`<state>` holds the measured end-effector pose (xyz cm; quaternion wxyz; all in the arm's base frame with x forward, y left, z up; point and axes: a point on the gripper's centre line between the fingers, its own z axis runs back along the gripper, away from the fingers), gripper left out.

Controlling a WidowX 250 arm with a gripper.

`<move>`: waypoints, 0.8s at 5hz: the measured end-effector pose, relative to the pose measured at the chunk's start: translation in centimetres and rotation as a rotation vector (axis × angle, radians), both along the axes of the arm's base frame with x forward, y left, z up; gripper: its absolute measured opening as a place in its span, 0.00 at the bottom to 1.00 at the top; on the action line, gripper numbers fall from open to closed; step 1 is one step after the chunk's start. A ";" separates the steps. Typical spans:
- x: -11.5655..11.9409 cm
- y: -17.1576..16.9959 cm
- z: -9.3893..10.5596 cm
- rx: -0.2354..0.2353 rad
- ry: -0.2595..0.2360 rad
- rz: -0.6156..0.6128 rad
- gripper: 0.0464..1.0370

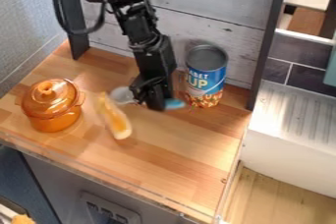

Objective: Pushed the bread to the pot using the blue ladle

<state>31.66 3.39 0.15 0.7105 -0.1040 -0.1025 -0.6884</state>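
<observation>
The gripper [156, 101] is low over the wooden counter, right of centre-left, between the bread and a can. It is closed around the blue ladle [175, 103], whose blue end pokes out on its right side and whose greyish bowl shows on its left. Just left of that bowl lies the long yellowish bread [114, 116], slanting from upper left to lower right. Farther left stands the orange lidded pot [52, 105], apart from the bread.
A tall can [206, 75] stands close to the gripper's right, near the back wall. The wooden counter [164, 169] ends at a front edge and a right edge, with a white sink [292, 129] beyond.
</observation>
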 end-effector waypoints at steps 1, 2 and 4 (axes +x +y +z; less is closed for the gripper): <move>-0.6 0.8 -0.4 0.006 0.006 0.014 0.27; -1.3 1.3 -0.4 0.024 -0.002 0.023 0.27; -2.8 -0.7 -0.7 0.087 -0.074 -0.050 0.27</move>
